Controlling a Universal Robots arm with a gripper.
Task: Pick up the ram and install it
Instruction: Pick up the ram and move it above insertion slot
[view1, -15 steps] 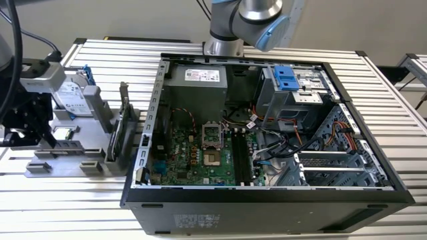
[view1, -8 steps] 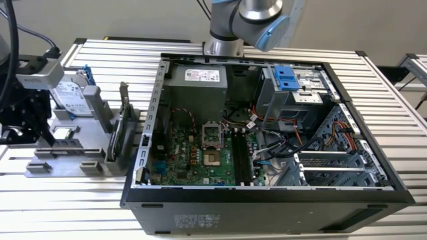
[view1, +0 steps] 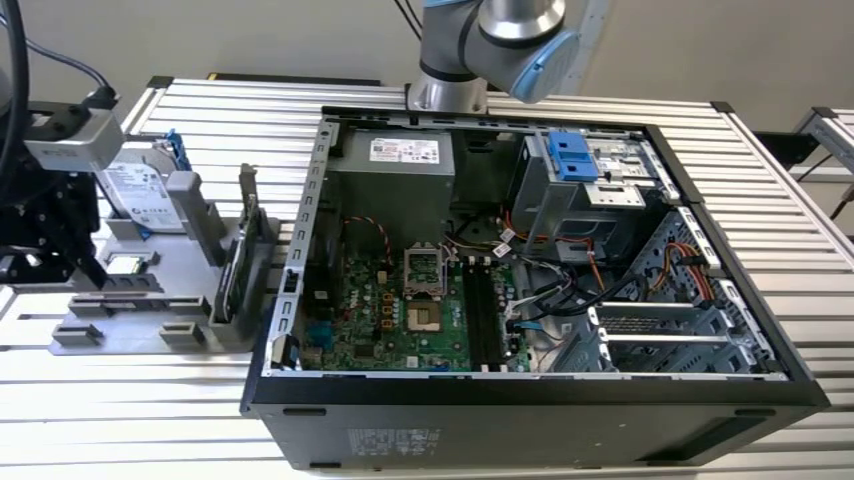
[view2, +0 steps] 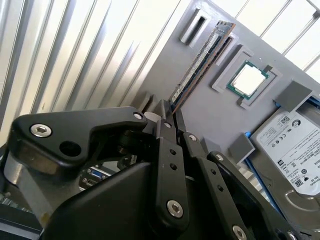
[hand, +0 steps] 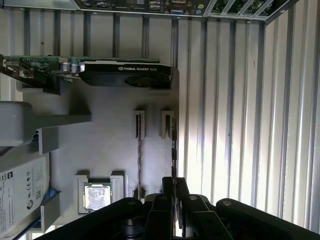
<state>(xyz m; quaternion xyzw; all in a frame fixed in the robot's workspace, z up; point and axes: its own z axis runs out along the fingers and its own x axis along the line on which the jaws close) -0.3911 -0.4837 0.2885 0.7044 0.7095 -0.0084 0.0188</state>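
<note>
Clamped tight: gripper (view2: 170, 114) on the ram (view2: 202, 62)!
Exterior view: gray tray (view1: 127, 335) beside the open case (view1: 534, 420). Second wrist view: thin dark chip-lined stick, held on edge above tray slots. First wrist view: a sliver, jaws pinching its end.

Open computer case (view1: 534, 420) beside grey tray (view2: 210, 115) holding, apparently, a hard drive (view1: 138, 195).
</note>
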